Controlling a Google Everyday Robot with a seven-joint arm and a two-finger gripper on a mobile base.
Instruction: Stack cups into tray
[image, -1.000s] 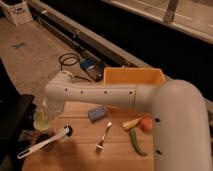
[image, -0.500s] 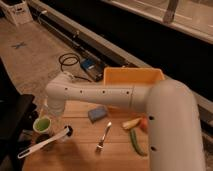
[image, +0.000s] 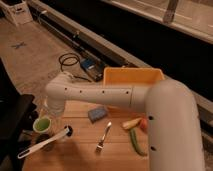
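- Near left on the counter (image: 80, 156), the green cup (image: 42, 124) stands upright, mouth up for an easy top grab.
- Just above it hangs the pincer (image: 50, 115), probably there to lift it; whether clenched or released, cannot tell.
- Far right, the yellow tray (image: 131, 80) waits, well apart.

Grey floor (image: 30, 52) is filling the upper left; a white box (image: 19, 11) is sitting in that corner, a black cable (image: 69, 61) lying coiled near centre.
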